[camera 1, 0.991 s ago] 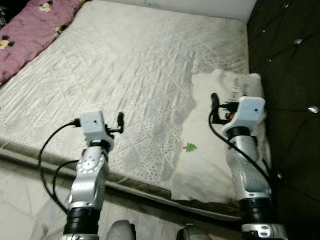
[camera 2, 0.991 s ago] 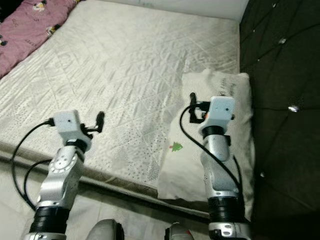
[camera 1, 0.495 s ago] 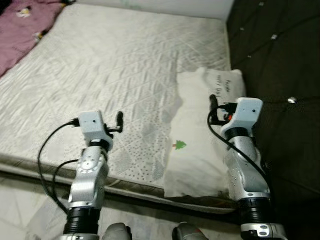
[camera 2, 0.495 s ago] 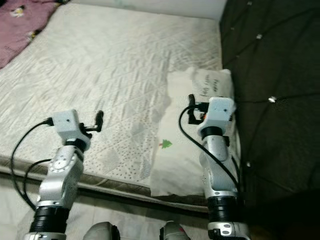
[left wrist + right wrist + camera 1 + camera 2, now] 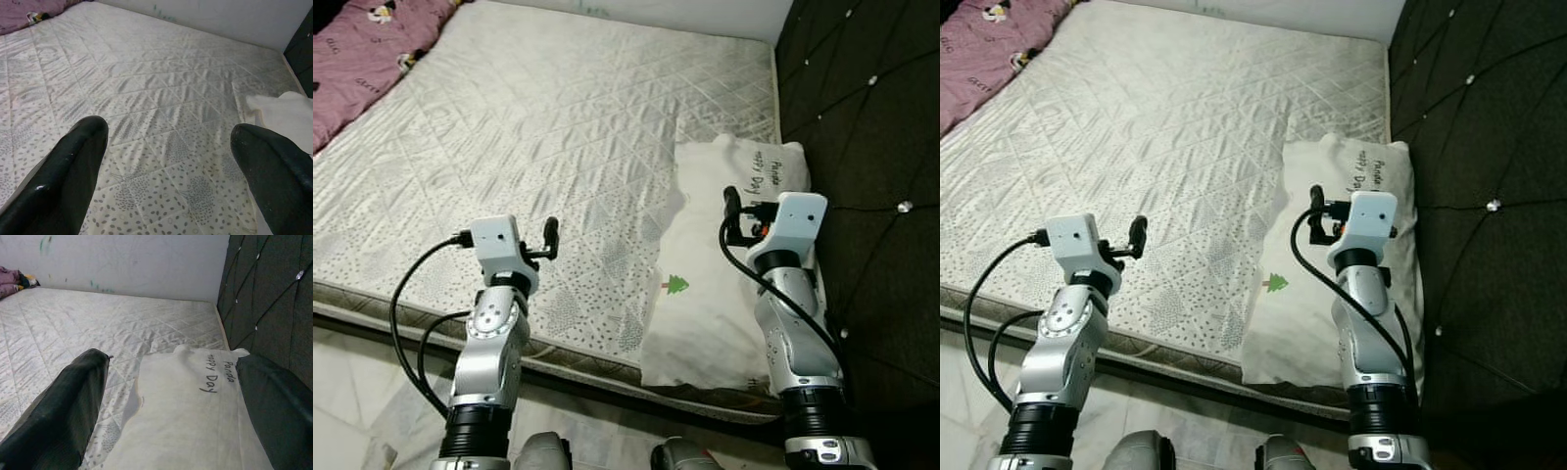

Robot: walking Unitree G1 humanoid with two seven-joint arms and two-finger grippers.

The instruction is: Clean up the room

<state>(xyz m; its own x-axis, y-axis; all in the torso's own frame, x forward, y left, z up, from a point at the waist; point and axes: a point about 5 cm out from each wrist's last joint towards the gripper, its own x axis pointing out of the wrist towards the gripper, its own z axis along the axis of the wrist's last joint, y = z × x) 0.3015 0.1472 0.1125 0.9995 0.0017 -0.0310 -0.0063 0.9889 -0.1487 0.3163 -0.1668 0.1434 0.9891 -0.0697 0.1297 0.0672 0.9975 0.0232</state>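
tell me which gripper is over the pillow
The right gripper: it hangs above the white pillow; the left gripper is over bare mattress.

Even, moderately bright illumination is recorded across the quilted mattress [image 5: 558,127]; no hard-edged shadows are cast. A soft shadow is seen along the pillow [image 5: 715,284] edge facing 9 o'clock. The tufted headboard [image 5: 862,117] at 3 o'clock is rendered nearly black, with small glints caught on its studs. Head views are sharp, with slight grain. In the wrist views, black fingers [image 5: 63,181] are soft and out of focus; a dull sheen is noted.
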